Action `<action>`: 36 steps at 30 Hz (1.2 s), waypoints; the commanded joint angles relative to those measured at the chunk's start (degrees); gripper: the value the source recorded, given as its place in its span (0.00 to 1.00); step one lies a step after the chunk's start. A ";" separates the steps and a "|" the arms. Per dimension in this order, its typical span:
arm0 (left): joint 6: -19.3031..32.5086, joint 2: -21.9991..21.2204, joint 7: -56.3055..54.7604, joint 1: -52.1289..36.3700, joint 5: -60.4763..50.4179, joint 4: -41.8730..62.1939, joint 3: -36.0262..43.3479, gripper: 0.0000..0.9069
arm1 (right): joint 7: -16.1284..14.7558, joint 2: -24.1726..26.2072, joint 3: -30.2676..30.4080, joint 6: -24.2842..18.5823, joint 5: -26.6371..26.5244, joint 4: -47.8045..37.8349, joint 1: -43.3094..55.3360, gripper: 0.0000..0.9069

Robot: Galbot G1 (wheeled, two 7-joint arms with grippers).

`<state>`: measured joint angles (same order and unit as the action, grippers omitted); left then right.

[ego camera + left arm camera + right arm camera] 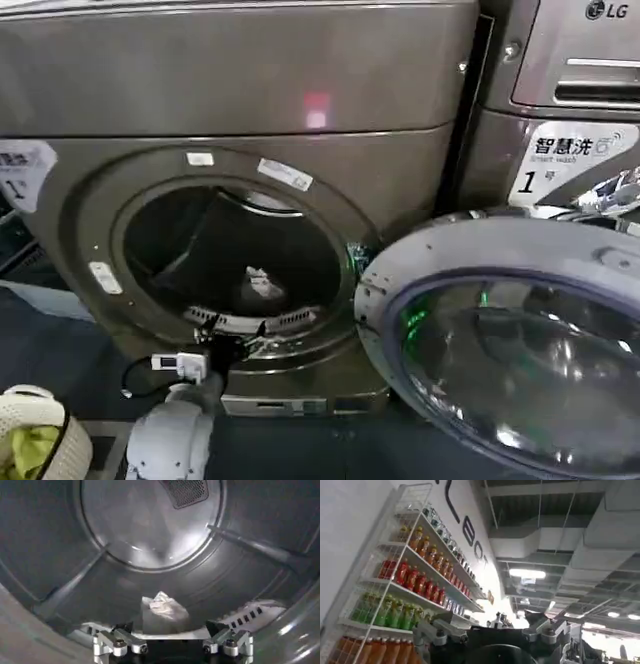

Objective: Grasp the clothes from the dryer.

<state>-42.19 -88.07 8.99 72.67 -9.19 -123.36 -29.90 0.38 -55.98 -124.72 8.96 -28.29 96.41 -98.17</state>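
One small bundle is all we're after, and there it sits: the clothes point(262, 283), a whitish-grey scrap of soft cloth low on the steel drum point(60, 555) floor inside the dryer point(240, 90). From our head view it lies at about six o'clock in the round opening, just beyond the lip.

The left gripper point(222, 352) hangs at that lip, at six o'clock of the porthole, and we'd say it sits there to line up a straight reach inward. Through the left wrist view its jaws stand spread wide and hold nothing, and the clothes point(164, 607) lie between the two fingertips point(119, 645) but farther in, not touching. We judge the reach has barely begun; the grasp is not yet made.

The right gripper point(492, 637) is parked away from the job, tilted up toward a ceiling and a rack of bottles point(415, 577); its fingers are spread too, with nothing between them.

The dryer door point(520, 340) is swung fully open at four o'clock, which keeps the mouth clear. A neighbouring machine point(570, 90) stands at two o'clock. A basket point(40, 435) with yellow-green cloth point(28, 450) waits at eight o'clock on the dark floor
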 commanded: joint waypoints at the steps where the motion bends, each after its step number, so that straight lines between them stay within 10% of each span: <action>1: -2.81 -0.05 0.01 0.00 -0.10 -0.03 0.01 1.00 | 0.00 -0.06 -0.06 -0.02 0.01 -0.01 -0.03 1.00; 18: -2.81 0.19 3.82 -2.49 -4.73 1.58 -0.17 1.00 | -0.01 -0.63 0.43 -1.04 0.12 -0.03 0.21 1.00; 26: -1.76 0.87 21.90 -11.10 -27.65 7.18 -0.59 1.00 | -0.18 -0.80 1.40 -1.08 0.17 0.24 1.04 1.00; 36: 27.06 3.46 58.74 -25.91 -59.60 12.86 -2.18 1.00 | -0.43 -1.19 2.21 -1.84 0.18 0.06 1.22 1.00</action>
<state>-42.18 -85.53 38.36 58.45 -43.15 -114.77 -31.42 -0.01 -57.17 -122.63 7.19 -28.09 96.47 -96.99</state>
